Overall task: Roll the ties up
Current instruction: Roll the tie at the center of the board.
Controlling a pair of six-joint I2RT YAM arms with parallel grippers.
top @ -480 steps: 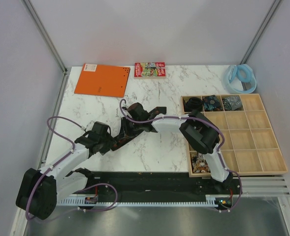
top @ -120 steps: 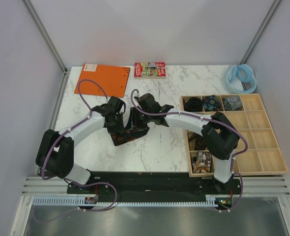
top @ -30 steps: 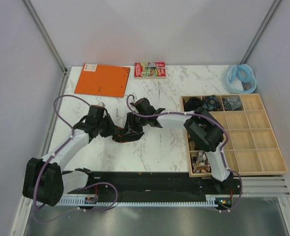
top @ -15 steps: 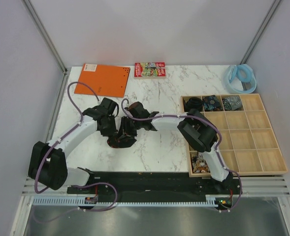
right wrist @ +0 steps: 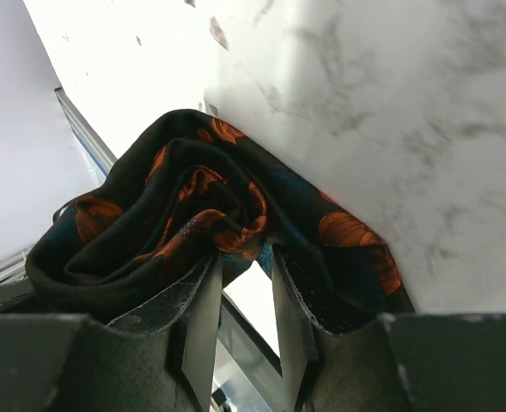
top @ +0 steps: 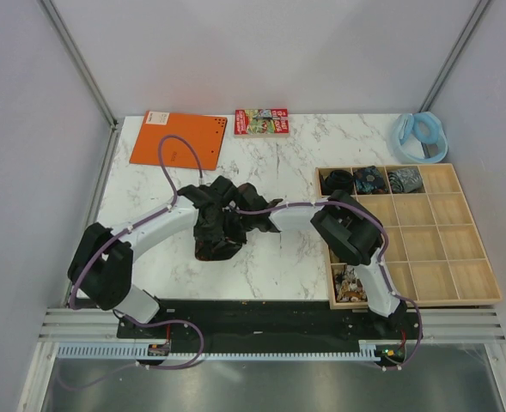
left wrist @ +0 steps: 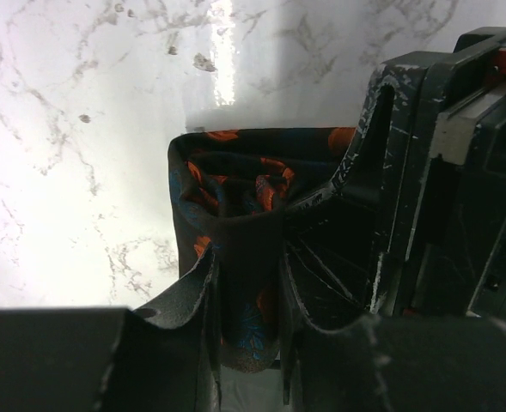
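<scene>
Workspace seen from above: both arms reach inward over the marble table (top: 287, 154) and meet left of its centre. The left gripper (top: 211, 204) and the right gripper (top: 246, 215) stand just beside each other. The flowered tie (top: 215, 242), black with orange-red blooms, is bunched in a loose wad at and below them.

Left wrist view: the left fingers (left wrist: 203, 292) are pressed together on a vertical fold of the tie, with no gap visible between fabric and pads. Beyond the tips the cloth curls into a loop over the marble. The black body of the right gripper sits immediately to the right, against the fabric.

Right wrist view: the right fingers (right wrist: 203, 313) are drawn close and their tips pinch crumpled folds of the same tie. A narrow slit shows between the fingers lower down. The cloth bulges past the tips in rolled layers.

On the right side of the table lies a wooden tray (top: 476, 257) of square compartments. Three coiled ties (top: 370, 178) fill the first three cells of its far row. An orange notebook (top: 178, 139), a small book (top: 260, 121) and a pale blue ring (top: 420, 136) lie along the far edge.
</scene>
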